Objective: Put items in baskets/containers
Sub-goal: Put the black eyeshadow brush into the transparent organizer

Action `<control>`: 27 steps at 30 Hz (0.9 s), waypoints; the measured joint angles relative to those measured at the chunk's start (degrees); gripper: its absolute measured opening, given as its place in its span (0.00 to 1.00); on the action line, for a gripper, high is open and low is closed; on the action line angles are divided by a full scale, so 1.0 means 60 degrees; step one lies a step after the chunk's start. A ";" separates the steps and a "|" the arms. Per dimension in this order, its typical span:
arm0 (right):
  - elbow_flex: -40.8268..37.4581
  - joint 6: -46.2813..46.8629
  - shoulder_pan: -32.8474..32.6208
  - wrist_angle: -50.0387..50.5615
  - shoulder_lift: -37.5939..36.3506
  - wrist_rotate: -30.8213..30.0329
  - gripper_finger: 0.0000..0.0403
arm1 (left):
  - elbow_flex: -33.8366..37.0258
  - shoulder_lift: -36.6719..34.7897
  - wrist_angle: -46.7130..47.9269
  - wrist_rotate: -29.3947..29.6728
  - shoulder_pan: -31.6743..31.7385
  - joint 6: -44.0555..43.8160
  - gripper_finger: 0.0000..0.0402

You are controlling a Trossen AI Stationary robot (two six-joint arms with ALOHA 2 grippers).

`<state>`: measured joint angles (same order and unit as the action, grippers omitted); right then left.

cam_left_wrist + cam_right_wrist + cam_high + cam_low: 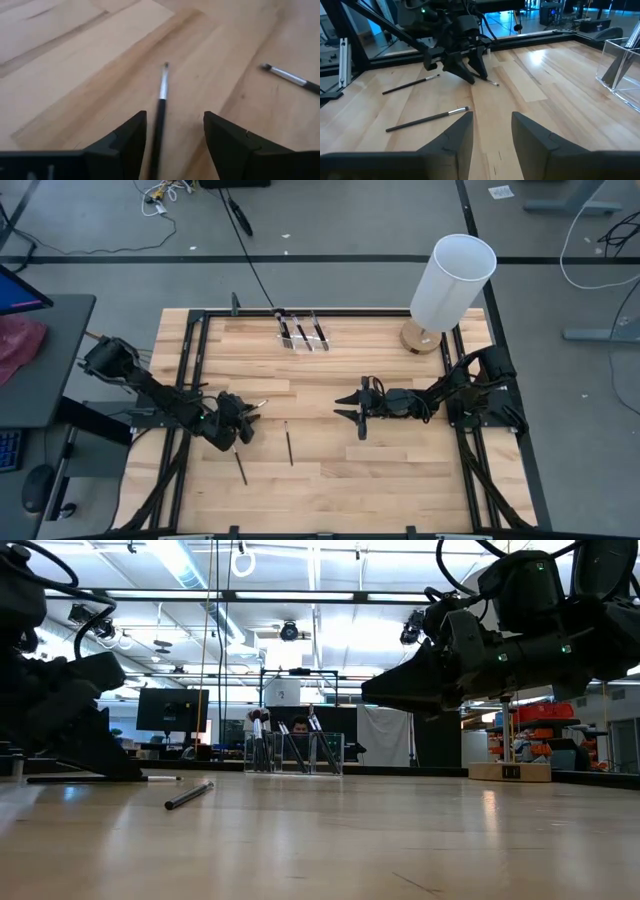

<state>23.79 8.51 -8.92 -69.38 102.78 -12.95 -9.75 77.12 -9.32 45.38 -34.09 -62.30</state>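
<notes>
A slim dark brush (161, 100) with a silver ferrule lies flat on the wood table. My left gripper (175, 135) is open and slants down over it at the table's left (245, 418). One finger stands on each side of the handle, and I see no touch. Two more brushes (288, 442) (240, 468) lie flat nearby. The clear organiser (300, 332) stands at the far middle with brushes upright in it. My right gripper (345, 407) hovers open at mid-table with nothing between its fingers (492, 135).
A tall white cylinder (452, 280) on a round wooden base stands at the far right. A black frame (190, 360) runs along the table's edges. Bare wood lies along the near edge.
</notes>
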 joint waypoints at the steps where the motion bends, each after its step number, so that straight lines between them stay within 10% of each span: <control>1: 0.0000 0.0000 0.0024 -0.0001 -0.0002 0.0000 0.33 | -0.0016 -0.0003 0.0006 -0.0090 0.0001 0.0043 0.50; 10: 0.0000 -0.0040 0.0061 -0.0007 -0.0004 -0.0006 0.33 | -0.0054 0.0000 0.0727 -0.0466 -0.0007 0.0507 0.55; 27: 0.0000 -0.0013 0.0065 -0.0258 -0.0003 -0.0007 0.33 | -0.0035 0.0986 -0.0699 -0.0134 -0.0055 0.1039 0.16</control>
<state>23.79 8.44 -8.54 -70.93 102.77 -12.99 -9.96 83.03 -13.52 44.57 -34.41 -56.07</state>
